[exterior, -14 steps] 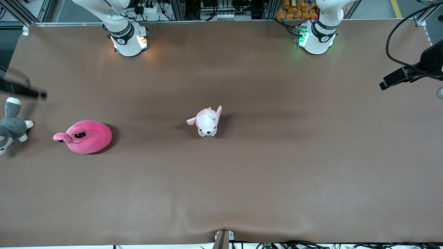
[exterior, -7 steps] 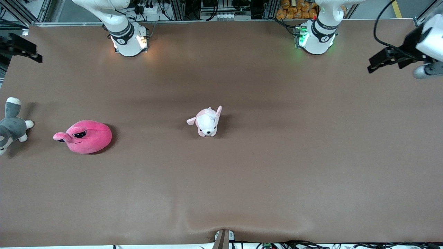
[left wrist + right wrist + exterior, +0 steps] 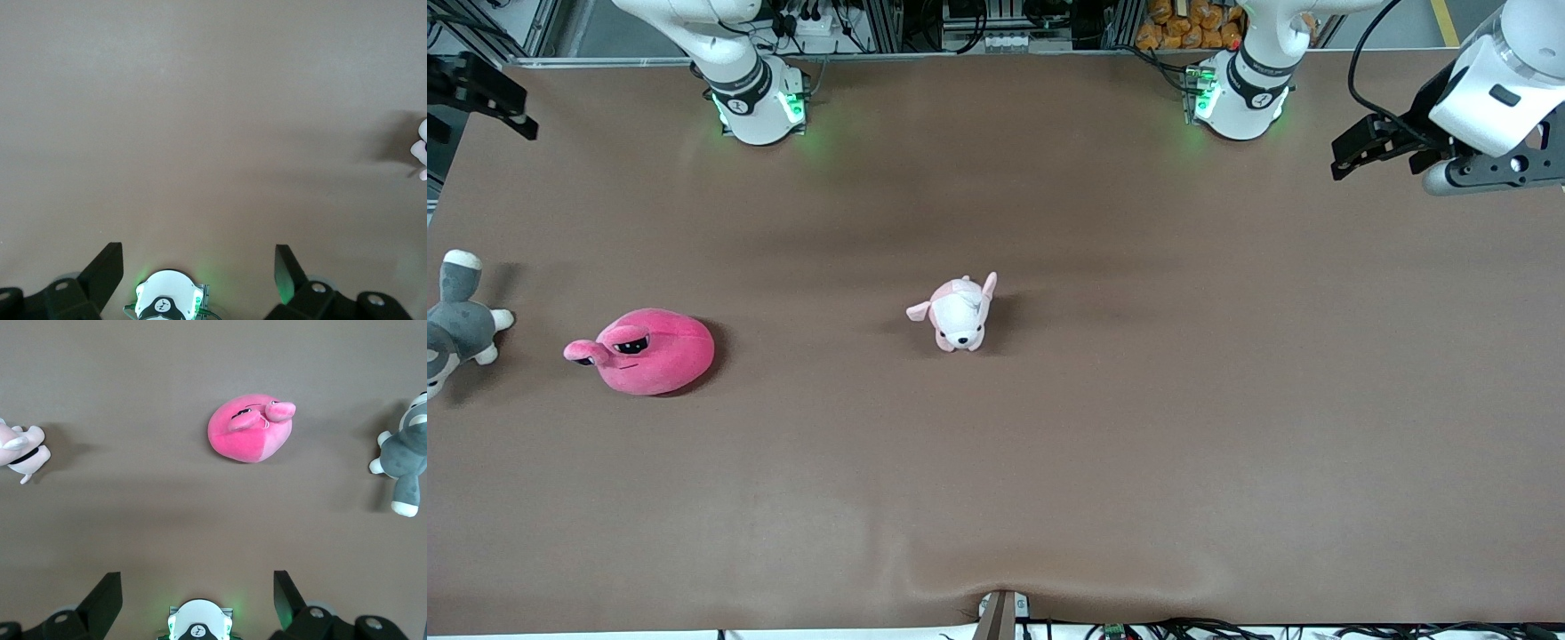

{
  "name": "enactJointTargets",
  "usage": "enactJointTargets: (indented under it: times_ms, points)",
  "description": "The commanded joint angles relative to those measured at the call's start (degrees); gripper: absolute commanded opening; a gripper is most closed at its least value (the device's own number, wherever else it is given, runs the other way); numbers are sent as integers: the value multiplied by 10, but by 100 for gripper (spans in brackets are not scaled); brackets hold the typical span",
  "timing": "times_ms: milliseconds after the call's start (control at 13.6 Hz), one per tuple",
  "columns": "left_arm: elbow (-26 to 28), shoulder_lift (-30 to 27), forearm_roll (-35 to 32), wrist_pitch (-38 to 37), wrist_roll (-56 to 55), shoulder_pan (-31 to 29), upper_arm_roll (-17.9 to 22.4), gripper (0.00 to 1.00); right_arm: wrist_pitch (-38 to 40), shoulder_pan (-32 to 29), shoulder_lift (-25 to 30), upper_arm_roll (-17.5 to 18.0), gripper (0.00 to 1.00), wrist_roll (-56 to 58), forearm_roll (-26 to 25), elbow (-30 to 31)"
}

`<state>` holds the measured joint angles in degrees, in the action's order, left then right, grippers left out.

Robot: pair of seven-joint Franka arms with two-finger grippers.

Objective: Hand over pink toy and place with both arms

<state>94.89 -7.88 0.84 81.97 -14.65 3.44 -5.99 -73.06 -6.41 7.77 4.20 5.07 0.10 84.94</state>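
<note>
1. Brown matte cloth covers the whole table (image 3: 1049,462), with a small ripple at its edge nearest the front camera.
2. On that cloth, toward the right arm's end, lies the large round hot-pink plush toy (image 3: 645,350), resting free with no gripper touching it.
3. Beside the pink toy, at the very end of the table, sits a grey-and-white plush animal (image 3: 454,324).
4. A pale pink-and-white puppy plush (image 3: 959,313) sits near the table's middle, well apart from the pink toy and slightly farther from the front camera.
5. High over the table's corner past the grey plush hangs the right gripper (image 3: 197,590), fingers spread apart and empty.
6. Over the left arm's end hangs the left gripper (image 3: 199,267), fingers also apart, holding nothing.
</note>
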Motion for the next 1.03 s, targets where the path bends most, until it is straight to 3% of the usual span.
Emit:
enactJointTargets:
  times_ms: [0, 957]
  points:
    - [20, -21, -4, 9, 10, -6, 5, 100, 21, 6, -31, 6, 100, -8, -12, -40]
    - [-14, 9, -9, -26, 16, -25, 3, 100, 23, 21, -31, 7, 100, -8, -36, -39]
